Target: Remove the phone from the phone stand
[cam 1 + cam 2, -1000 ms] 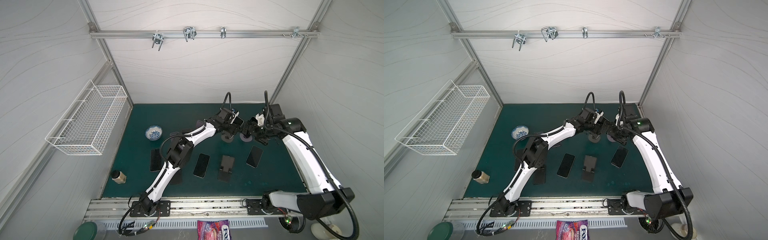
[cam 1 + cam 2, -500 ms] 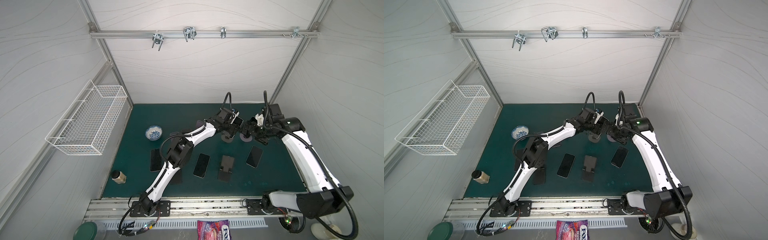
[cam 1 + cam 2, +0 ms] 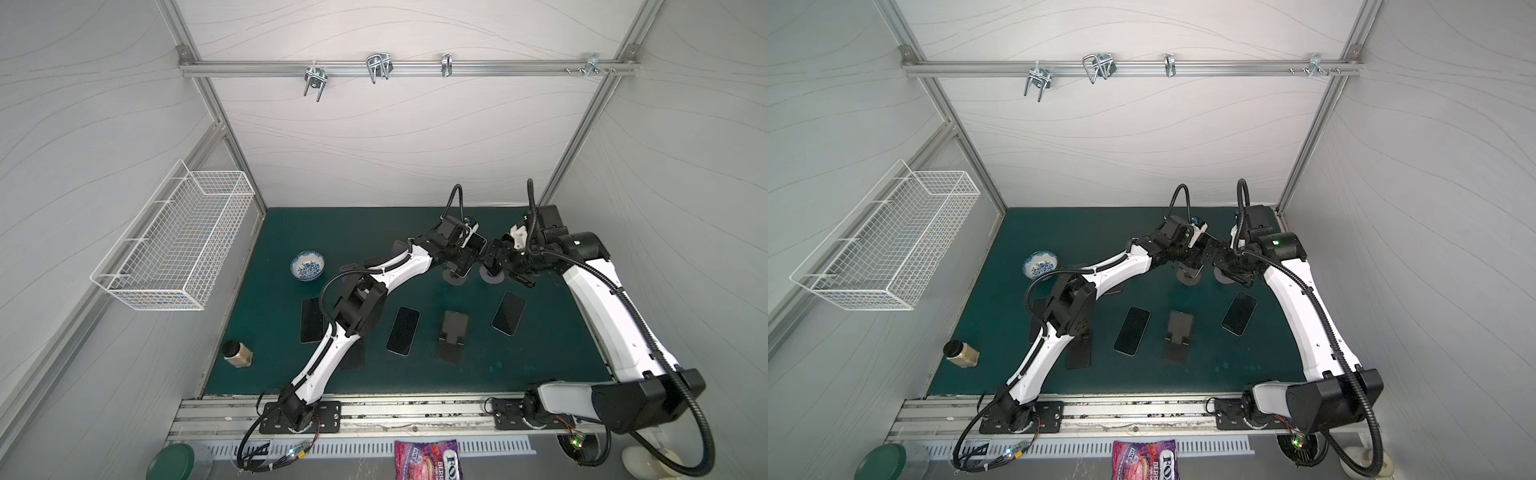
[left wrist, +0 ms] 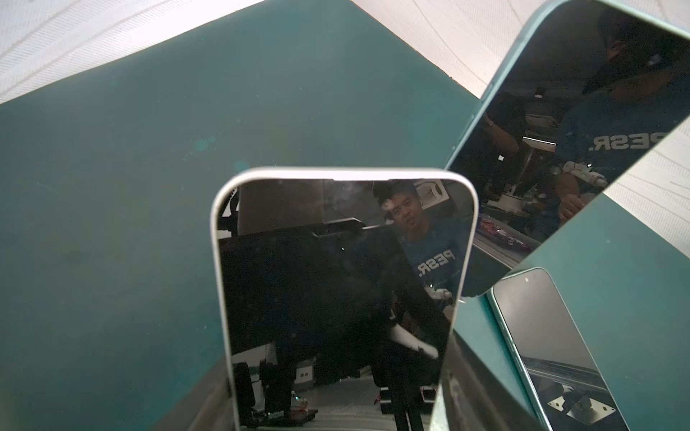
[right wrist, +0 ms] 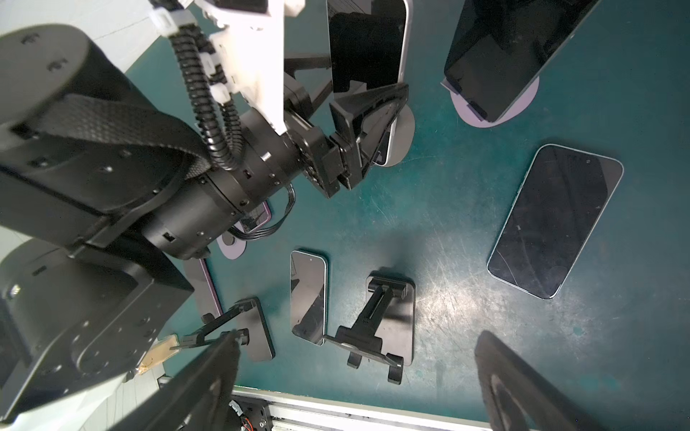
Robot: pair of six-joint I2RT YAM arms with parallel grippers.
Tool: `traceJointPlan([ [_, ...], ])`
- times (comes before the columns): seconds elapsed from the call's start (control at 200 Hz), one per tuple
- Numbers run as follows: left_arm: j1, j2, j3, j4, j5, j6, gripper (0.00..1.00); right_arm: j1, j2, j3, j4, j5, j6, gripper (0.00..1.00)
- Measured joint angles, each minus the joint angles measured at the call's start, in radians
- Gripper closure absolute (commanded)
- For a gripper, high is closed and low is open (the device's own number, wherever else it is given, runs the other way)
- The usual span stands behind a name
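Phone [image 4: 336,298], "PESR." reflection on screen, clamped in left tool [image 5: 384,112]; right tool [image 3: 496,257] wide apart.

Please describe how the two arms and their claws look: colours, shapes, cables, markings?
The left arm and right arm have white rounded links between black boxy joints. A black ribbed cable loops along each. The right arm carries a small green light. The left claw and right claw are black, with wedge-shaped fingers.
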Motion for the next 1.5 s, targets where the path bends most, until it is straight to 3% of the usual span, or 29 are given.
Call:
traceJointPlan([
  [0.75,0.003,-0.054,0.000,-0.008,0.017,0.004,0.30,0.000,0.026,0.060,0.005,-0.040,0.016,0.01],
  [1.045,0.011,-0.130,0.016,-0.045,0.019,0.020,0.30,0.000,0.038,0.163,0.010,-0.064,0.029,0.02],
  [1.315,0.020,-0.250,0.017,-0.135,-0.007,0.045,0.30,0.000,0.038,0.246,0.007,-0.064,0.028,0.03],
  [1.5,0.022,-0.414,-0.116,-0.154,-0.033,0.042,0.31,0.000,0.041,0.262,0.008,-0.068,0.029,0.03],
])
